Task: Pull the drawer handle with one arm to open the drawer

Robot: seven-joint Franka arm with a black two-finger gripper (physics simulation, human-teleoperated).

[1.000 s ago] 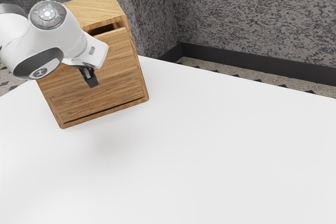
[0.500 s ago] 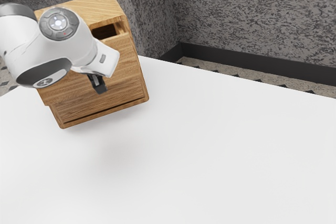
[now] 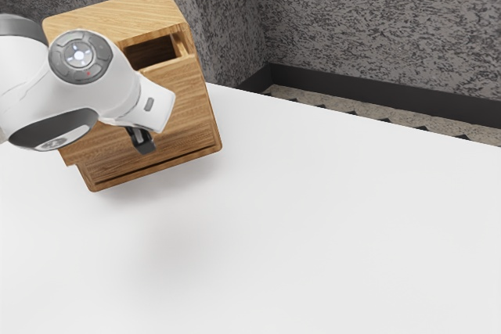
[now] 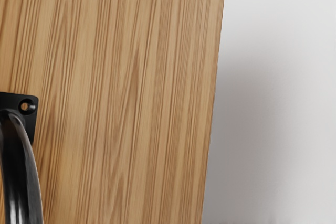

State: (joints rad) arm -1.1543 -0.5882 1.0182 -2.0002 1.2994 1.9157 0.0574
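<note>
So your gripper (image 3: 142, 140) is just a black stub poking out from under the white hand, in the upper left of the exterior view, right up against the drawer front (image 3: 184, 99). Honestly you can't tell from here whether it's clamped on anything or standing open, the hand covers too much of it.

In the wrist view you get the black curved handle (image 4: 18, 177) close under the hand. Its square mounting plate (image 4: 21, 107), with one screw hole, sits flat on the wood grain panel. Past the panel's edge there's just the white table (image 3: 329, 217).

The drawer itself is partway out. You can see a dark gap (image 3: 149, 49) behind the top of its front panel, near the top left of the frame. The wooden cabinet (image 3: 117, 13) sits tilted relative to the frame, at the table's far left corner area.

The white arm (image 3: 70, 76) comes in from the left edge and covers the cabinet's left half. Behind it all there's a dark speckled wall (image 3: 376, 13), a black baseboard (image 3: 376, 90) and a strip of patterned floor (image 3: 407, 115) across the upper right.
</note>
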